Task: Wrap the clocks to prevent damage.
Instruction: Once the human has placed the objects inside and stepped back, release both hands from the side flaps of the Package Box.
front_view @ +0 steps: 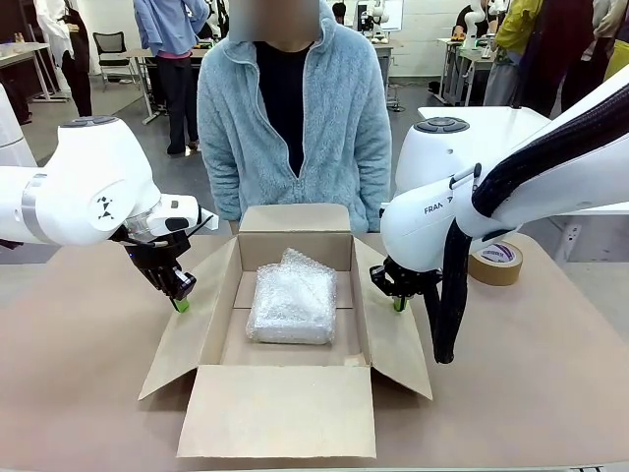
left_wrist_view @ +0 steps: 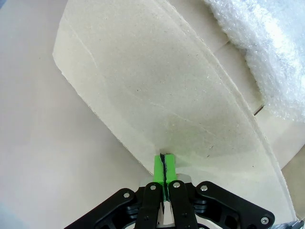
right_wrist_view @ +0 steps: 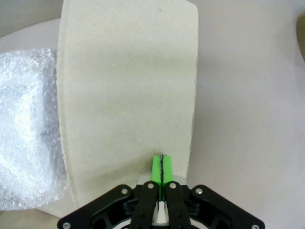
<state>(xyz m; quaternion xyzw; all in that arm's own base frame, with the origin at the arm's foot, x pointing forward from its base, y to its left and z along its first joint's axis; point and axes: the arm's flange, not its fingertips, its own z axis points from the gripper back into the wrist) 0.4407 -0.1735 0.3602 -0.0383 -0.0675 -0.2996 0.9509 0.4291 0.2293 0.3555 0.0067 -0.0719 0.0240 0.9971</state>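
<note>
The clocks (front_view: 291, 307) lie as one blocky bundle in whitish bubble wrap on the floor of an open brown carton (front_view: 295, 220) at mid-table. My left gripper (front_view: 180, 303) is shut, its green pads pressed together with nothing between them, tip down at the carton's left flap (front_view: 192, 334). In the left wrist view the gripper (left_wrist_view: 163, 164) points at that flap (left_wrist_view: 157, 81), with the clocks (left_wrist_view: 267, 52) at the upper right. My right gripper (front_view: 398, 303) is shut too, at the right flap (front_view: 395, 339). The right wrist view shows this gripper (right_wrist_view: 162, 167) over the flap (right_wrist_view: 128, 90), the clocks (right_wrist_view: 24, 129) to the left.
All of the carton's flaps lie spread outward, the front flap (front_view: 280, 408) toward me. A brown tape roll (front_view: 496, 262) sits on the table at the right, behind my right arm. A person in a light blue fleece (front_view: 295, 118) stands at the far edge behind the carton.
</note>
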